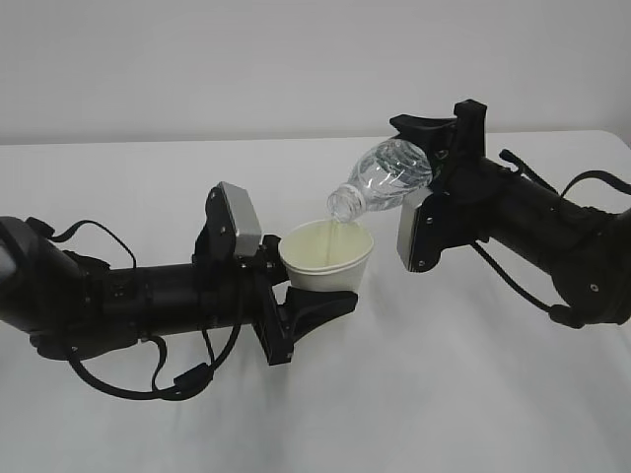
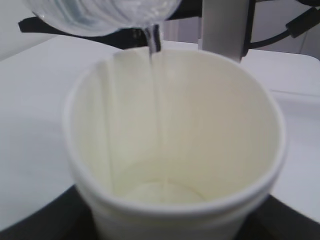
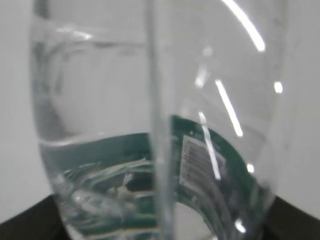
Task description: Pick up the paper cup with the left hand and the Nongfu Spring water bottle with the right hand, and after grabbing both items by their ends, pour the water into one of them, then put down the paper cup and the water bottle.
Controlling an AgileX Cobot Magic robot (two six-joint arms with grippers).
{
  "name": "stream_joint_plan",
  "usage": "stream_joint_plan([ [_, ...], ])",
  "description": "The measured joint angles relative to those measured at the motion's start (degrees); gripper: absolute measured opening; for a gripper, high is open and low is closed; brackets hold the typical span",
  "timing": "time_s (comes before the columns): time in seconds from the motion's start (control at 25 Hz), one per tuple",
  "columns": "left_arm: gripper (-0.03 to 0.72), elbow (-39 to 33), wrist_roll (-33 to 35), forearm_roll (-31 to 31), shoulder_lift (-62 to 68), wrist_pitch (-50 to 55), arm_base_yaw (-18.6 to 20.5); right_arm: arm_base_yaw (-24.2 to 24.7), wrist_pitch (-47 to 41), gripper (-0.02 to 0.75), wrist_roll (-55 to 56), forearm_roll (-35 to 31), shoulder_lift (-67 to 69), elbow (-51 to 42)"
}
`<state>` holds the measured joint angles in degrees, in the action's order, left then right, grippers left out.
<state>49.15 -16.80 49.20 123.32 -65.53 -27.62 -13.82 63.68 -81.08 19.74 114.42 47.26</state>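
The left hand pinches the paper cup near its base, upright above the white worktop. Just above and beyond it, the right hand clamps the Nongfu Spring water bottle by its lower end — neck tipped down over the cup's rim — and a thin stream of water falls inside.

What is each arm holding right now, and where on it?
The left hand holds the paper cup by its base end. The right hand holds the Nongfu Spring water bottle by its bottom end, neck tilted over the cup.
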Motion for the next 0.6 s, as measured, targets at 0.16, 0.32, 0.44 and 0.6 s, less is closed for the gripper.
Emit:
stream_joint_plan([
  [0.16, 0.435, 0.0, 0.0, 0.0, 0.0, 0.0, 0.0, 0.0, 0.0, 0.473, -0.1, 0.0, 0.0, 0.0],
  [0.32, 0.435, 0.0, 0.0, 0.0, 0.0, 0.0, 0.0, 0.0, 0.0, 0.473, -0.1, 0.0, 0.0, 0.0],
  [0.44, 0.433, 0.0, 0.0, 0.0, 0.0, 0.0, 0.0, 0.0, 0.0, 0.473, -0.1, 0.0, 0.0, 0.0],
  [0.6, 0.432, 0.0, 0.0, 0.0, 0.0, 0.0, 0.0, 0.0, 0.0, 0.473, -0.1, 0.0, 0.0, 0.0],
])
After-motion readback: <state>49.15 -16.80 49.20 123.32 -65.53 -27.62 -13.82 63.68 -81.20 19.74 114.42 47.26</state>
